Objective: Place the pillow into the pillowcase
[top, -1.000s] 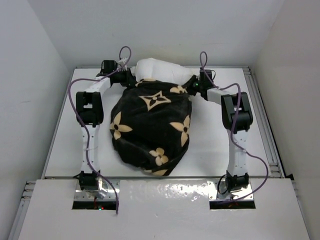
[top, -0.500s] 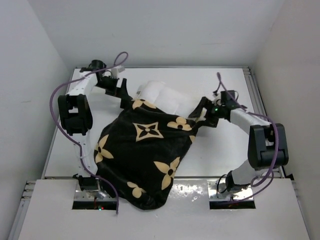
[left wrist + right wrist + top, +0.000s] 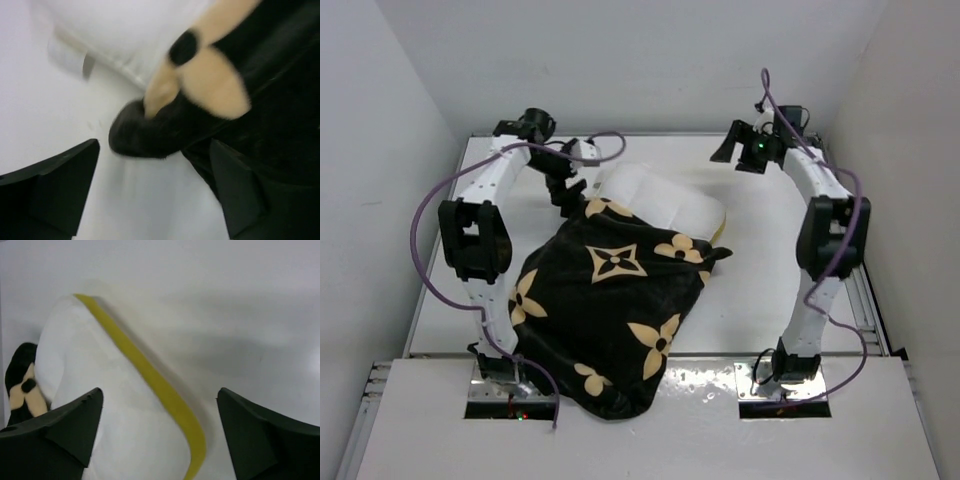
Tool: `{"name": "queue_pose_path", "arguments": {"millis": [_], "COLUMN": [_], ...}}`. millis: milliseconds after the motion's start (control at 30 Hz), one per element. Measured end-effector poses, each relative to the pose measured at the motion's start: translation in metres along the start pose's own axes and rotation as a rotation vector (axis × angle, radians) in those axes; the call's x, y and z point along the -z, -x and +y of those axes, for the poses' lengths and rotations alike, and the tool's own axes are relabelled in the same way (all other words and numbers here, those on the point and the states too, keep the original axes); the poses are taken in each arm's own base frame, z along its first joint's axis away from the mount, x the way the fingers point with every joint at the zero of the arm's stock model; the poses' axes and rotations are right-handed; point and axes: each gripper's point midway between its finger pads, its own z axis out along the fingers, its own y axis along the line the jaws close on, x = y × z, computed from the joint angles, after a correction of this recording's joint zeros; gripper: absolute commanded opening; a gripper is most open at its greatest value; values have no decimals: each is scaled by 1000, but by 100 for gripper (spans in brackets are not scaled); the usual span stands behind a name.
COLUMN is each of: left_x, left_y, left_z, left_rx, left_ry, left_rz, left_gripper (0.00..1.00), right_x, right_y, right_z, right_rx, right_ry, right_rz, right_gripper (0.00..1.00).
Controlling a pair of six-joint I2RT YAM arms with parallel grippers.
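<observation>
L pincer (image 3: 154, 146): jaws spread wide, nothing betw. them, no grip. Just ahead of its tips sits a rounded corner of the pillowcase (image 3: 610, 300), not touching either finger. R pincer (image 3: 160, 395): also wide open, empty, hanging above the table w/ the pillow (image 3: 660, 200) below it and off to its left. No contact there either.

Pillow's mostly inside the case; only its end pokes out of the mouth, on the side nearest both pincers. Rest of the case runs away from them, back toward the arm bases, and its end droops over the table's near edge.

Surface: flat white table (image 3: 770, 290), matte; plain white walls (image 3: 650, 60) on three sides.

Textures: case is black, velvety, tan four-petal flower (image 3: 210, 85) right by the L tips. Pillow is cream-white, smooth, puffy, w/ a yellow side band (image 3: 150, 380) and a small white tag (image 3: 67, 57).
</observation>
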Motion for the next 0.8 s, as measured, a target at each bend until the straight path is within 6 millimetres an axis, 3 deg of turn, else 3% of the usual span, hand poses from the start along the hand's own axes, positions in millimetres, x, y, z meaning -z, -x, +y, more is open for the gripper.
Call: {"name": "queue_pose_path", "arguments": {"millis": [100,167,267,333,433,500,533,567,600,667,700,800], "left_x": [-11,-17,-36,-52,-72,-78,-79,-80,-82,-84,-83,-71], "left_y": [29,40,37,28,13,6,5,6,8,15,20,43], "left_z": [-18,-25,-26,-23,-27,-34,-37,-40,-41,-39,-37,-26], "left_rx": [-221,-310,-341,-333,-325,-324,-327,-325,-337,-342,-332,-270], "left_ry": [-83,-120,-156,-164,-189,-212,-222,-231,-236,-232,-231,-187], "left_rz": [-10,-16,-12,-5,14,31,39,46,46,48,48,29], "left_gripper": [100,100,100,100,97,65,30,8,0,0,0,0], "right_x": [-47,-77,-115,-122,-118,-111,-106,-101,-96,-85,-80,-63], "right_y": [-5,-25,-67,-91,-104,-113,-116,-120,-122,-123,-121,-108], "right_z": [-8,-5,9,26,48,57,59,61,62,67,71,89], "right_rx": [17,2,-42,-43,7,16,19,18,17,22,28,70], "right_ry": [42,102,228,329,417,462,479,490,499,527,541,578], "right_rz": [38,87,186,242,254,263,264,268,270,273,270,245], "right_gripper": [99,99,99,99,99,98,96,91,82,65,51,33]}}
